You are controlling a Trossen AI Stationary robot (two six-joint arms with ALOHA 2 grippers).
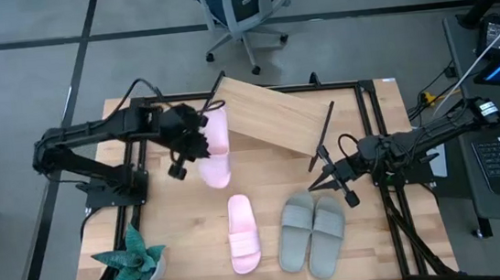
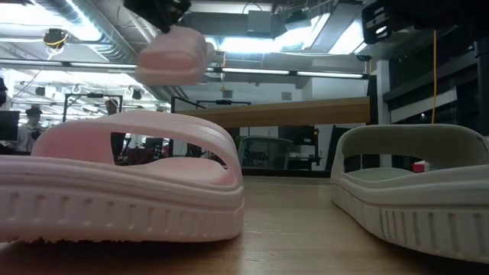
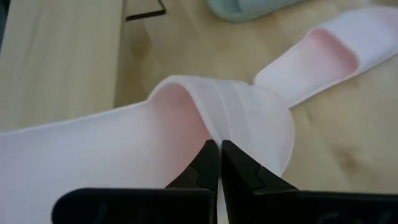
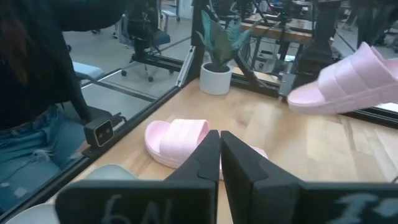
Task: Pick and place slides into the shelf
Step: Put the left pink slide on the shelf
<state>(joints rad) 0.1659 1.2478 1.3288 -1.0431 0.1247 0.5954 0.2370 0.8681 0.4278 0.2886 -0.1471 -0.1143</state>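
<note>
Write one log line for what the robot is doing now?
left gripper: shut on pink slide, lifted | right gripper: shut, waiting | shelf: empty

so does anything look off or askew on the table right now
Only the shelf: it sits skewed across the table's far side rather than square to the edge. The lifted pink slide is simply pinched by its strap in the left end effector.

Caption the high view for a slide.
Left gripper lifts one pink slide beside the shelf; right gripper waits shut.
</note>
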